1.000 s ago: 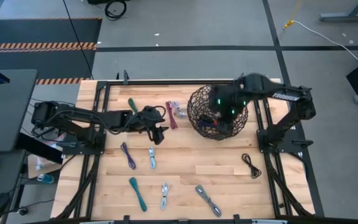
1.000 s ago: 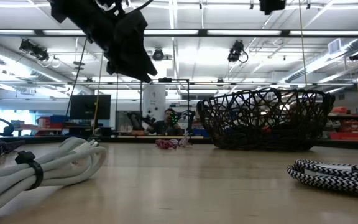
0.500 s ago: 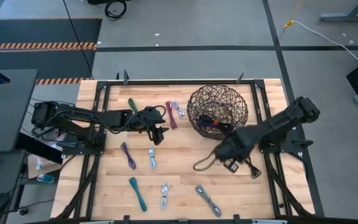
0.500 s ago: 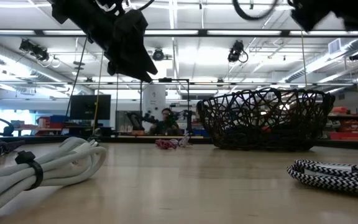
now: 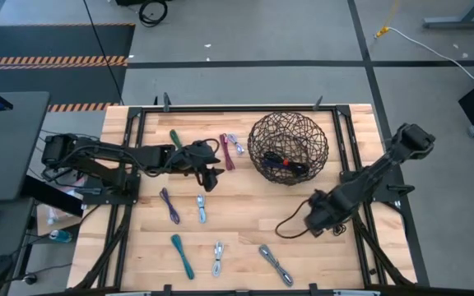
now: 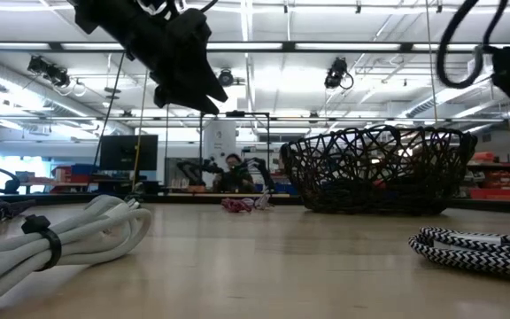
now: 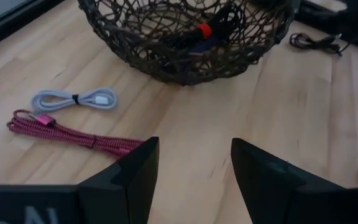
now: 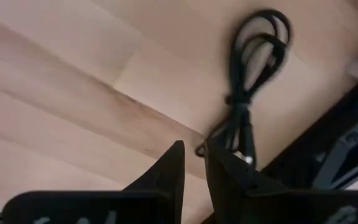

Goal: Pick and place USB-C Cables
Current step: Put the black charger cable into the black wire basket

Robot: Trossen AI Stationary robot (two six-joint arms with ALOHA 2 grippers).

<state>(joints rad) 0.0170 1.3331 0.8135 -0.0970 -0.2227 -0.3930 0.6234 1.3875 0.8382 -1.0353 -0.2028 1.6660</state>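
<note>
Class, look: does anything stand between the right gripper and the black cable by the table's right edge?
Nothing visible does: the right gripper hangs over bare wood, the black cable lying clear just ahead. The left gripper waits elsewhere, open.

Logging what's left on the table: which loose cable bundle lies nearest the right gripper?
The black cable, alone by the table's right edge beside the right gripper; every other loose bundle lies left of the gripper and farther off.

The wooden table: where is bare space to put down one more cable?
The wooden table is bare between the dark round wire-mesh basket and the grey braided cable. It is crowded at the left: green cable, purple cable, teal cable.
</note>
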